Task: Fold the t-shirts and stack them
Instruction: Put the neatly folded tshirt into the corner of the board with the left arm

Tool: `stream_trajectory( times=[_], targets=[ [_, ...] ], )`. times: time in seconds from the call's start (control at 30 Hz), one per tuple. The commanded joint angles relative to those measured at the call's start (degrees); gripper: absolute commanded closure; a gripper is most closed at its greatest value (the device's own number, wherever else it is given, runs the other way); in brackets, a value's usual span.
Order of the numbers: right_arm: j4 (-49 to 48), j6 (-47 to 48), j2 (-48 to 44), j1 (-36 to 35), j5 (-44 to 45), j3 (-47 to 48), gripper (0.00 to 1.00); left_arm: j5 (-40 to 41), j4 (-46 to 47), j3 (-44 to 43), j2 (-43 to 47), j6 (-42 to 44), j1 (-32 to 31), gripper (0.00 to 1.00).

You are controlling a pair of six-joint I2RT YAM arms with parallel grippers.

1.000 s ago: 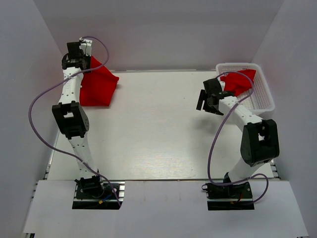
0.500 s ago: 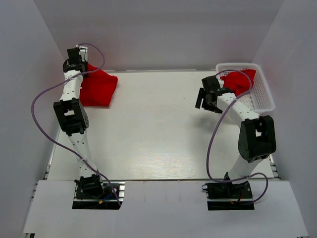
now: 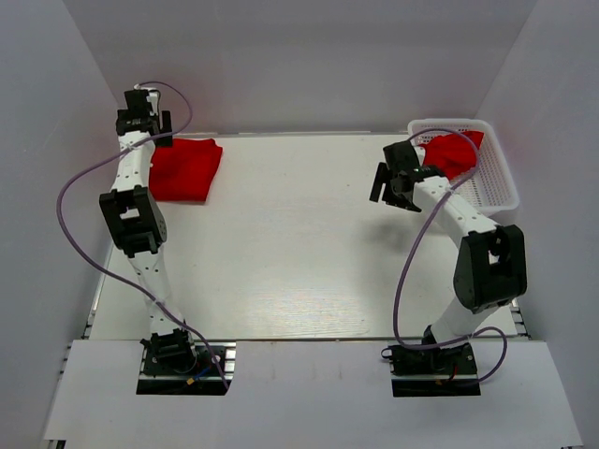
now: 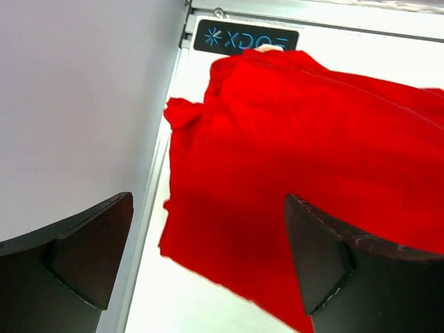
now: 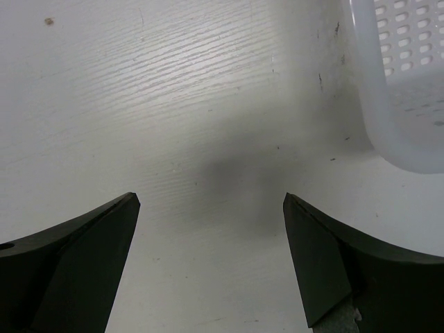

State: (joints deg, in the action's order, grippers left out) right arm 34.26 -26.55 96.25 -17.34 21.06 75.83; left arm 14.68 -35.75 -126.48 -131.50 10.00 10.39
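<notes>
White wood-grain tabletop inside plain pale grey walls on three sides, soft even light.

**Setting:** robotics lab, enclosed test cell.

**Evidence:**
- White table boxed in at the back and both sides by plain white panels.
- Left arm and right arm, both bolted to black base plates at the near edge.
- Purple cables looping loose along each arm.
- Metal rail along the table's side, with a printed label at the far corner.

**Props:** red shirts and a white mesh basket.

**Lighting:** even and shadow-poor.
</notes>
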Motion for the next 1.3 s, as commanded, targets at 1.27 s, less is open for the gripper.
stream_trajectory(
  times=[1.27],
  targets=[
    [-16.24,3.26,-30.94,-0.67,-13.59,-30.22,0.1,-0.26,6.04,58.36,46.42,-31.97,-43.53,0.0]
  ],
)
